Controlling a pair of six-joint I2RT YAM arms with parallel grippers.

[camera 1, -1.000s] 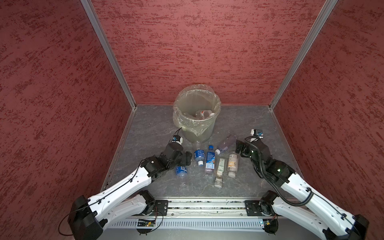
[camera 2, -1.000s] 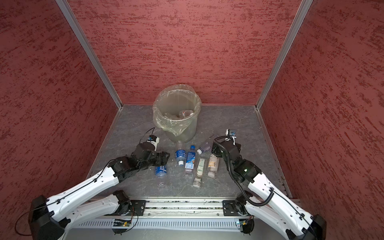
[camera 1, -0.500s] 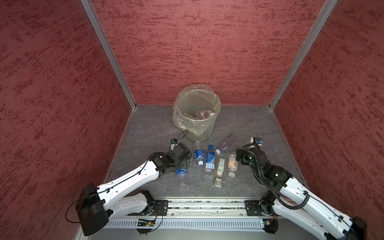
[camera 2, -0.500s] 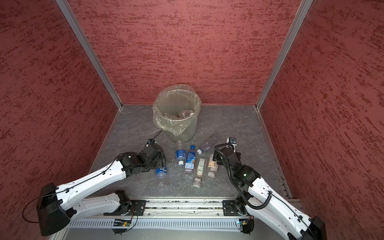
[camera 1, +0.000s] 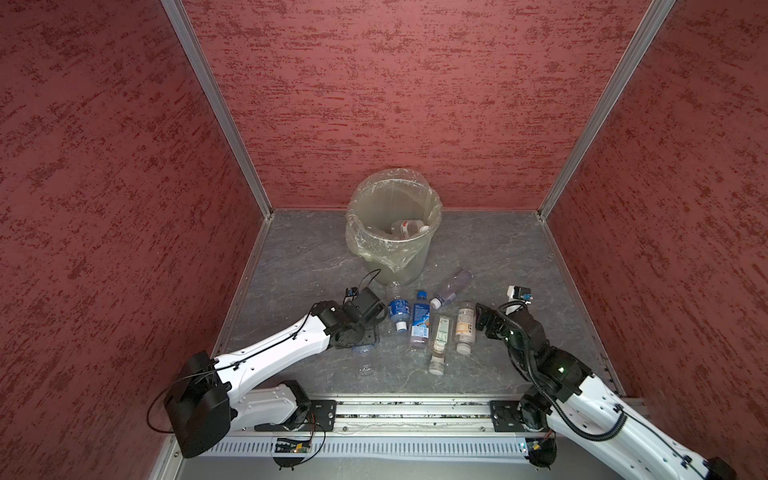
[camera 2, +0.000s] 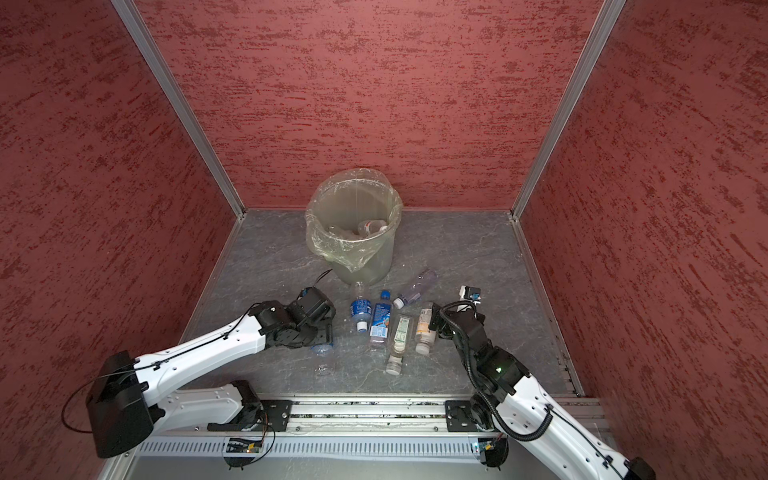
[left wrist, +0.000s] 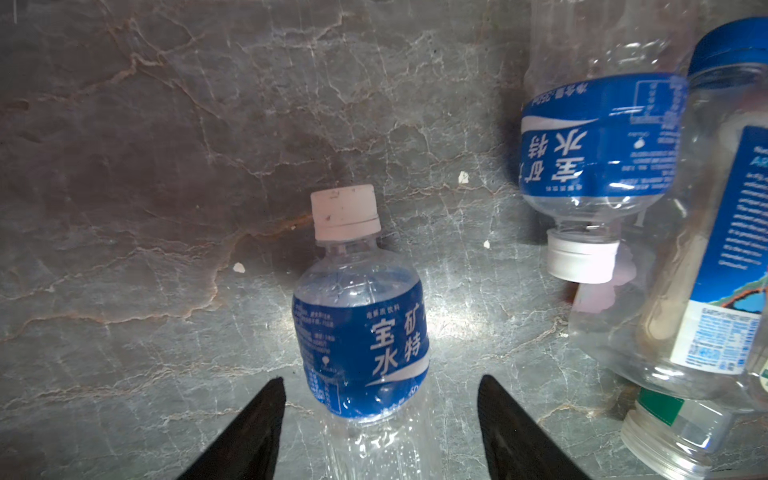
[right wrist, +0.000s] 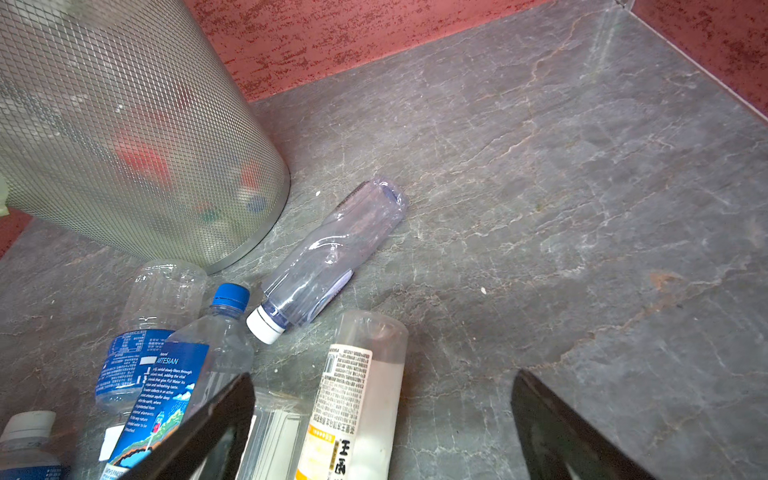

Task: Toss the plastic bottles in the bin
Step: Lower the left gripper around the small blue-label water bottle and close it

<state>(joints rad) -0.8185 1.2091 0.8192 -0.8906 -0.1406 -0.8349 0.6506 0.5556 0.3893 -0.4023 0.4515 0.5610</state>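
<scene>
The left end effector (left wrist: 381,379) has been lowered around a white-capped blue-label bottle (left wrist: 361,345), jaws spread and not yet touching it, so grabbing likely comes next.

Left jaws narrowed astride blue-label bottle (left wrist: 360,345); right jaws lowered astride yellow-label bottle (right wrist: 353,407).

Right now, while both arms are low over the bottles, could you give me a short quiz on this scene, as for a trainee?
1. True or false: the round metal mesh bin with the clear bag liner already holds bottles.
2. The left hand straddles: A) a small clear plastic bottle with blue label and white cap; B) a red can; C) a spoon.
3. Which hand is open over the cloudy plastic bottle with the yellow-and-white label?
Key: 1 true; 2 A; 3 the right hand.
</scene>
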